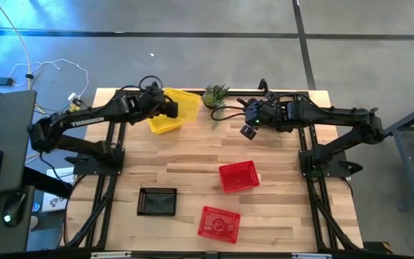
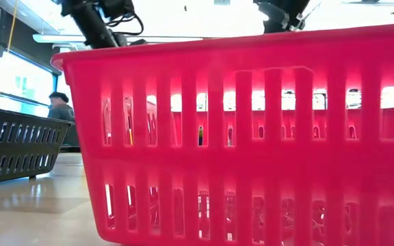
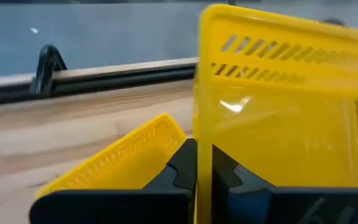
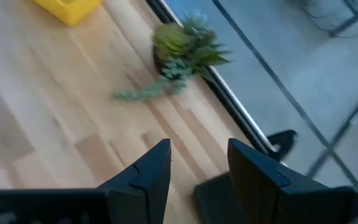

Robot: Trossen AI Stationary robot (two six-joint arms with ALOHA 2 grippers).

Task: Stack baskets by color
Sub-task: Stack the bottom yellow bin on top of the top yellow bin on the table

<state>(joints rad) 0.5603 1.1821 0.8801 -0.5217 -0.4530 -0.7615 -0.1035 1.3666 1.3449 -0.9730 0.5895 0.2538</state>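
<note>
Two arms work over the table (image 1: pixel 192 155), and the stacking looks only partly done. Left end effector (image 1: pixel 169 106) is clamped on the wall of a yellow basket (image 1: pixel 185 104), holding it tipped up on edge in the air, above and to the right of a second yellow basket (image 1: pixel 165 124) that lies at the far edge of the table; in the left wrist view the held wall (image 3: pixel 272 124) runs straight between the two dark fingers, with the lower yellow basket (image 3: pixel 123 162) just beyond them. Whether a third yellow one is nested there cannot be told. Right end effector (image 1: pixel 248 129) hangs empty with its fingers spread apart, just beside the potted plant (image 1: pixel 216 94), which lies a little ahead of it in the right wrist view. Two red baskets sit apart from each other: one (image 1: pixel 238 175) nearer to the right end effector, the other (image 1: pixel 218 221) farther off toward the table's near edge. A black basket (image 1: pixel 157 202) rests well away from both end effectors, nearer the left arm's side. As a judgement, the yellow pair is close to nested, while red and black remain to be gathered.
</note>
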